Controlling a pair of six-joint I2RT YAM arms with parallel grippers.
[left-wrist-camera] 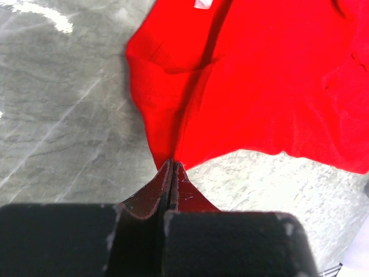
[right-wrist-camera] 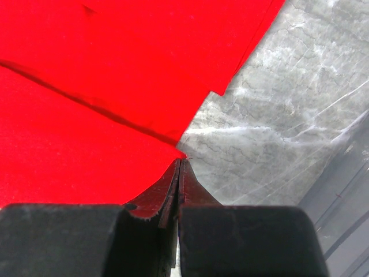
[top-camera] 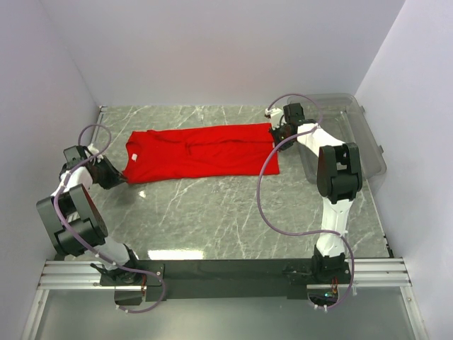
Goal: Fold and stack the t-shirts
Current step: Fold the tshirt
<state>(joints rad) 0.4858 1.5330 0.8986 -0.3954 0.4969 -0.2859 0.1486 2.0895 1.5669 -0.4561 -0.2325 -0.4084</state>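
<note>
Count on inspection, all views taken together.

- One red t-shirt [top-camera: 198,152], with one white neck label [left-wrist-camera: 203,3] on it.
- One clear plastic bin [top-camera: 368,134].
- One grey marbled table [top-camera: 233,212].
- Two robot arms: one left arm [top-camera: 71,212] and one right arm [top-camera: 338,177].
- Two grippers, one per arm: the left gripper [left-wrist-camera: 172,164] and the right gripper [right-wrist-camera: 180,161].
- Four fingers [left-wrist-camera: 150,199] in all, two on each gripper. Both pairs were confirmed in the wrist views.
- Two purple cables [top-camera: 265,191], one looped along each arm.
- Three pale walls [top-camera: 226,49] around the table: left, back and right.
</note>
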